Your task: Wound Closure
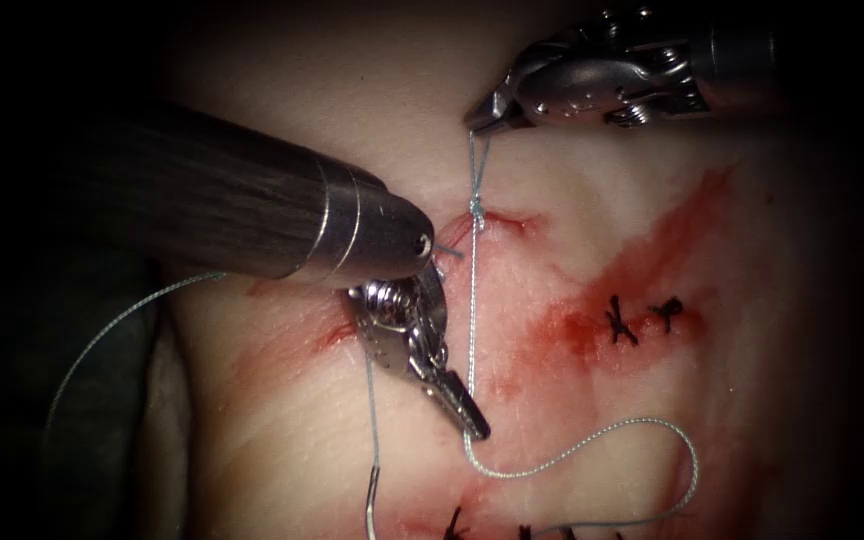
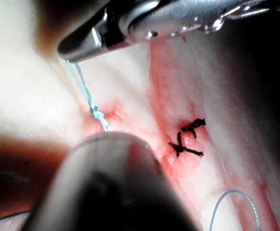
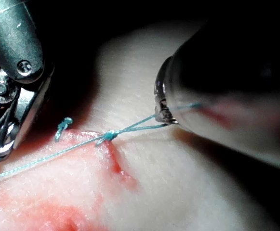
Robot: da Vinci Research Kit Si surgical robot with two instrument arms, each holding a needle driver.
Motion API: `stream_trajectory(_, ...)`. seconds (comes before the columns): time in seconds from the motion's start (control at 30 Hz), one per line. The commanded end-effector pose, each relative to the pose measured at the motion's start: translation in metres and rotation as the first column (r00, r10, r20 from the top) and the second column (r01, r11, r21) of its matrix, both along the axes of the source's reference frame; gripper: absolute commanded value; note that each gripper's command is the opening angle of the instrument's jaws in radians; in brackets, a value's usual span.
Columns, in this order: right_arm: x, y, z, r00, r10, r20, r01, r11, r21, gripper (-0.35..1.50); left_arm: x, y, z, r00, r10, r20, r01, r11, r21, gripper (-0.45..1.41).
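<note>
A blue thread knot (image 1: 476, 209) sits on the tissue (image 1: 352, 120) at the upper end of the cut. My right tool (image 1: 479, 118) is shut on two thread strands rising from the knot; the left wrist view shows its tip (image 2: 68, 52) above the knot (image 2: 99, 115). My left tool (image 1: 472, 425) points down and right, jaws shut on the thread (image 1: 471, 340) that runs taut down from the knot. Past the jaws the thread loops right (image 1: 652, 425). The needle (image 1: 371, 505) lies free on the tissue at the lower edge, held by neither tool.
Black stitches (image 1: 637, 320) close a reddened spot right of the thread, and more black stitches (image 1: 527, 532) line the lower edge. Red fluid (image 1: 552, 335) stains the tissue around the cut. A short thread end (image 3: 62, 125) stands up beside the knot (image 3: 108, 136). Thread trails off left (image 1: 122, 320).
</note>
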State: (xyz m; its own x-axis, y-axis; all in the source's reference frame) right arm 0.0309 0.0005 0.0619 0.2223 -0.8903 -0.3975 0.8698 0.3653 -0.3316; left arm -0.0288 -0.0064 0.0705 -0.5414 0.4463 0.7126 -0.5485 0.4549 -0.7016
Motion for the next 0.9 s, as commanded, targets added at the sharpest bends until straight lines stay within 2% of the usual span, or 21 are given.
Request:
stream_trajectory(0.03,0.0008,0.0006,-0.0002,1.0,-0.028,-0.007,0.028,0.999,-0.035,-0.35,-0.0005,-0.0002,0.0006,1.0,0.002,-0.001,-0.002,1.0,-0.002,-0.45)
stream_trajectory(0.3,0.0002,0.0017,0.0007,0.993,-0.118,0.016,0.119,0.984,-0.132,-0.35,-0.0012,-0.0012,0.0003,1.0,0.004,0.007,-0.005,1.0,0.027,-0.45)
stream_trajectory(0.33,0.0001,0.0017,0.001,0.986,-0.165,0.018,0.166,0.972,-0.165,-0.35,-0.0013,-0.0014,0.0002,1.0,0.01,0.016,-0.01,0.999,0.033,-0.45)
stream_trajectory(0.4,0.0001,0.0017,0.001,0.982,-0.188,0.019,0.188,0.966,-0.179,-0.35,-0.0013,-0.0015,0.0002,1.0,0.012,0.012,-0.013,0.999,0.036,-0.45)
stream_trajectory(0.6,0.0006,0.0014,0.0011,0.94,-0.339,0.034,0.336,0.906,-0.258,-0.35,-0.0013,-0.0018,0.0004,1.0,0.024,0.01,-0.024,0.999,0.045,-0.45)
stream_trajectory(0.63,0.0006,0.0016,0.001,0.921,-0.387,0.042,0.382,0.88,-0.28,-0.35,-0.0013,-0.002,0.0004,1.0,0.026,0.012,-0.027,0.998,0.054,-0.45)
stream_trajectory(0.83,0.0004,0.002,0.0011,0.899,-0.437,0.004,0.407,0.835,-0.371,-0.35,-0.0014,-0.0025,0.0004,0.999,0.036,0.014,-0.037,0.997,0.067,-0.45)
stream_trajectory(0.87,0.0004,0.0022,0.0012,0.879,-0.476,0.005,0.436,0.801,-0.409,-0.35,-0.0014,-0.0027,0.0004,0.999,0.039,0.022,-0.04,0.997,0.072,-0.45)
stream_trajectory(0.9,0.0004,0.0022,0.0012,0.879,-0.476,0.005,0.436,0.801,-0.409,-0.35,-0.0014,-0.0027,0.0004,0.999,0.039,0.022,-0.04,0.997,0.072,-0.45)
